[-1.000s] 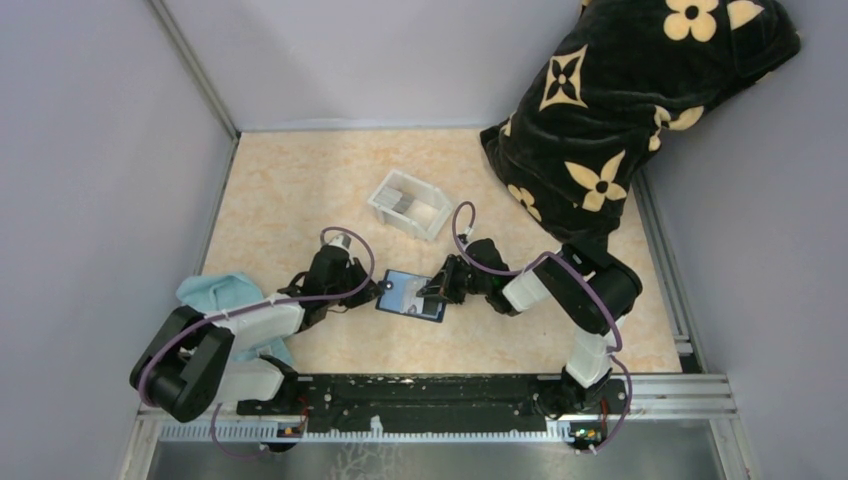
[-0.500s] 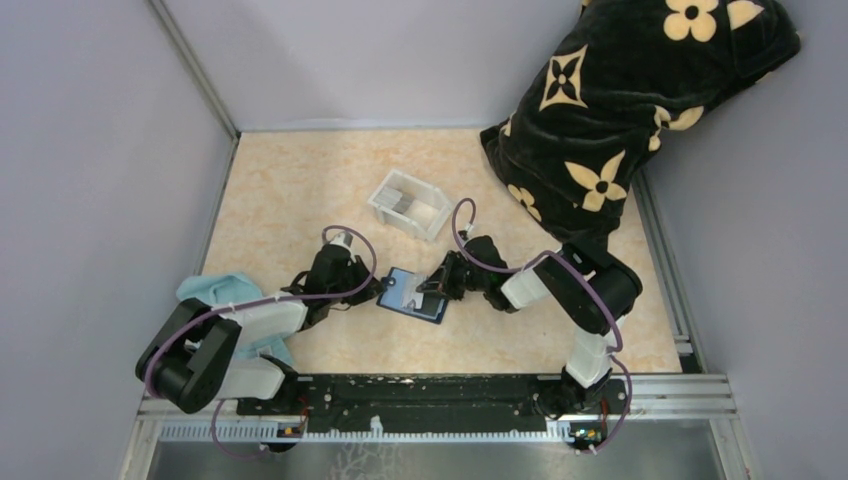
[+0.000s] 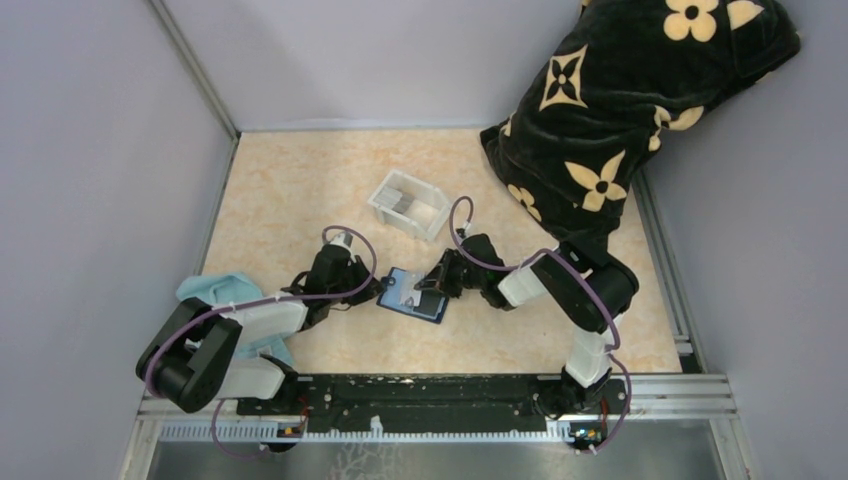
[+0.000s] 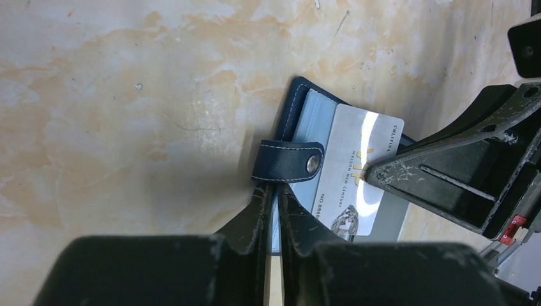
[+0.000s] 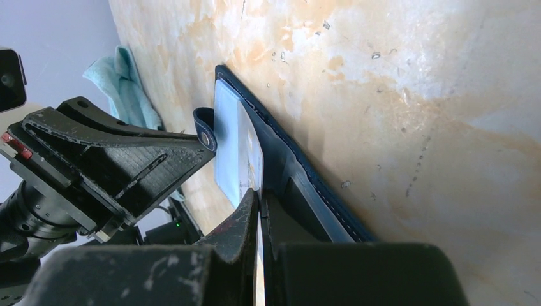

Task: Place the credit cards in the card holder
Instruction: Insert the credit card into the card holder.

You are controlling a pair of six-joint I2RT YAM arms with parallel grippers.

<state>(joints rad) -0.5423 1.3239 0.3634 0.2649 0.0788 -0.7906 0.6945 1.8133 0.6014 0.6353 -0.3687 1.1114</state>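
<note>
**A:** Where is the card holder?

**B:** It lies open on the counter, pale blue lining up, between the two pincers.

**A:** What about the left pincer?

**B:** It sits at the card holder's left edge. Its jaws are narrow, with only a sliver between them, and they nip that edge right beside the snap strap. The strap juts from that edge with its stud facing up.

**A:** And the right pincer?

**B:** It reaches in from the card holder's right side. The jaws are squeezed fully together on the end of a pale credit card. The card rests on the lining, printed face up and slightly askew, and its far end lies just beside the strap's stud. I cannot tell whether that end sits inside a pocket.

**A:** Is there anything else around?

**B:** A white tray stands beyond the card holder, apart from it. Something grey lies inside the tray, too small to make out. A teal cloth is bunched well to the card holder's left, partly under the left arm.
</note>
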